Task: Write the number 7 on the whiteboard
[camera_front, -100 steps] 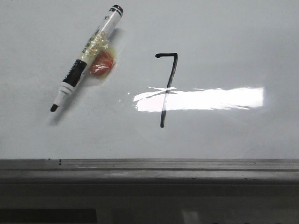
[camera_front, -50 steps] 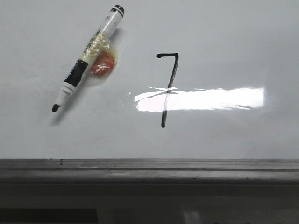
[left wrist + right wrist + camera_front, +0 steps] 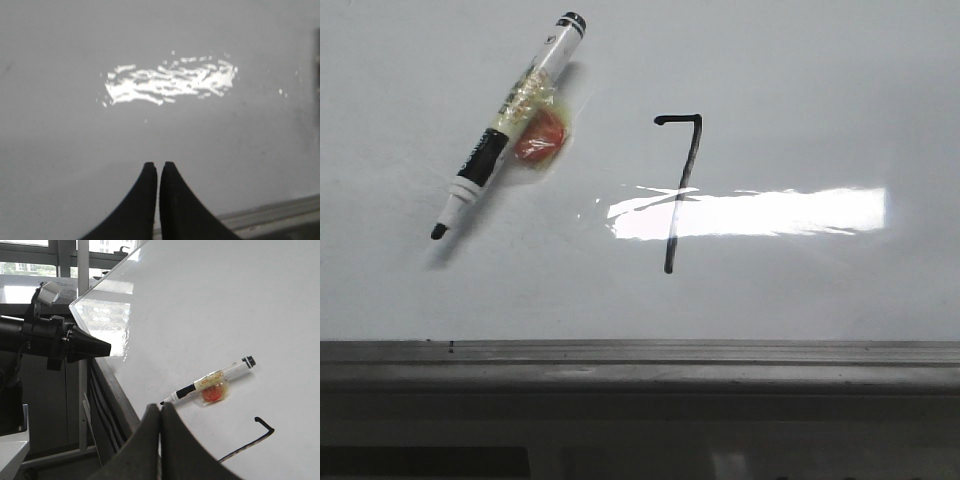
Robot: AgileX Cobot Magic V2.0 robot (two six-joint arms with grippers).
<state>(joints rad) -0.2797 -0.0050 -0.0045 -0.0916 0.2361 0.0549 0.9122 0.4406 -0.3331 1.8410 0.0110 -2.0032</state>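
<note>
Nothing moved since before | number 7 (image 3: 678, 190) done, mid whiteboard (image 3: 800, 80) | pen (image 3: 506, 124) dropped near far-left corner, job over | left gripper (image 3: 158, 166) and right gripper (image 3: 159, 407) jaws pressed together, empty

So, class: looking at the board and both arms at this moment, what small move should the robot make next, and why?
Probably none beyond keeping both arms parked clear of the whiteboard. The number 7 looks complete, with top bar and downstroke; the marker lies uncapped on the board, held by nothing. The left gripper and right gripper both have their fingers shut and empty.
</note>
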